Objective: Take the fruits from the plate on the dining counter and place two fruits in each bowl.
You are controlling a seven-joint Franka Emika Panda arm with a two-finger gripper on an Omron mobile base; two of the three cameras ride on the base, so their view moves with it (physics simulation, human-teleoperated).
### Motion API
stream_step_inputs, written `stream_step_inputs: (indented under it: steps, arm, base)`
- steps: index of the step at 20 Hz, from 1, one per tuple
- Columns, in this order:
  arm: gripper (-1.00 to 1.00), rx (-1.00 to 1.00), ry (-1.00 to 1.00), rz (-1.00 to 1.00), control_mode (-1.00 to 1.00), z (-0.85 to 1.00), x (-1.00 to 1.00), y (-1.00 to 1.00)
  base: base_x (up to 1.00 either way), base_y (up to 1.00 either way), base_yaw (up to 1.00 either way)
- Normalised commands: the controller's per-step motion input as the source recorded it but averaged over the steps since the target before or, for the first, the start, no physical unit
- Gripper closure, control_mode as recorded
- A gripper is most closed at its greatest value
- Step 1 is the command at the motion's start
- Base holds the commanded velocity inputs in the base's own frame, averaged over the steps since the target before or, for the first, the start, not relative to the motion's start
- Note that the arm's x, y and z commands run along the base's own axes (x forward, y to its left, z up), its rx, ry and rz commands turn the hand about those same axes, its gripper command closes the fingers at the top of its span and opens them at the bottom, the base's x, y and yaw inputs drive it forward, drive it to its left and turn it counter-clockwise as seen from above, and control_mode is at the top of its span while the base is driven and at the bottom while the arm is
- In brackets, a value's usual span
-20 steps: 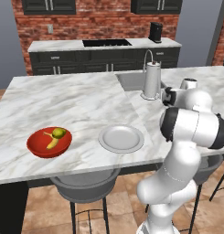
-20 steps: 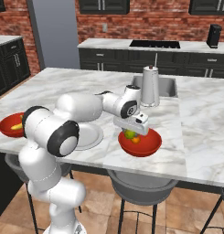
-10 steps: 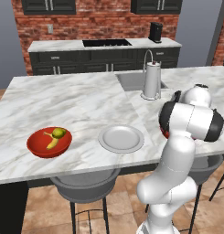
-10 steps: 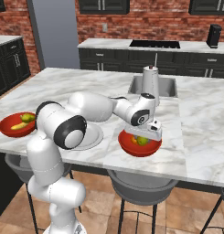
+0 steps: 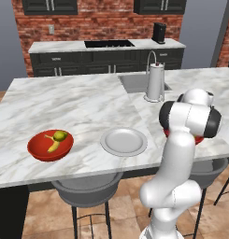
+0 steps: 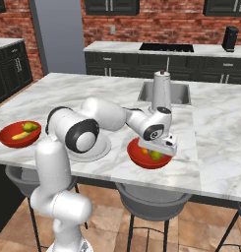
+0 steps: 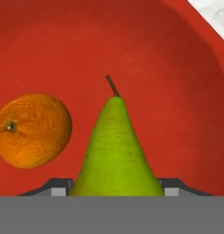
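Now the jaws sit low inside the red bowl point(image 6: 136, 152) to the right of the plate point(image 5: 124, 141). They hung higher over it a second ago, and the elbow has swung up and round since then. In the hand view they are clenched on the broad base of a green pear point(image 7: 115, 146), one tip on each side, its stem pointing away from the camera. An orange point(image 7: 33, 130) already lies on the bowl's floor just beside the pear; I cannot tell whether the two touch. I also cannot tell whether the pear's underside has reached the bowl yet.

The plate itself is bare, with nothing left on it to fetch. On the far side of the plate, the other red bowl point(image 5: 41, 150) holds the banana point(image 5: 53, 145) and a small green fruit point(image 5: 61, 135) close together. Both bowls and the plate rest on the marble table point(image 5: 78, 102).

By my reckoning this pear is the last fruit, and the descent means the carry is over. What is left is to let go and lift clear. I would part the jaws gently so the pear settles beside the orange rather than rolling, then rise straight up to avoid catching the rim. With that, each bowl would hold two.
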Motion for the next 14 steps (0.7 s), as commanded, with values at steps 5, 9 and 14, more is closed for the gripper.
stream_step_inputs:
  steps: [5,9,14]
  arm:
    - [1.00,0.03,0.00,0.00,-1.00,-0.15,0.31,-0.13]
    - [1.00,0.02,0.00,0.00,-1.00,-0.20,0.26,-0.10]
    - [-1.00,0.00,0.00,0.00,-1.00,-0.21,0.14,-0.03]
  base:
    - [0.00,0.00,0.00]
    - [0.00,0.00,0.00]
    - [0.00,0.00,0.00]
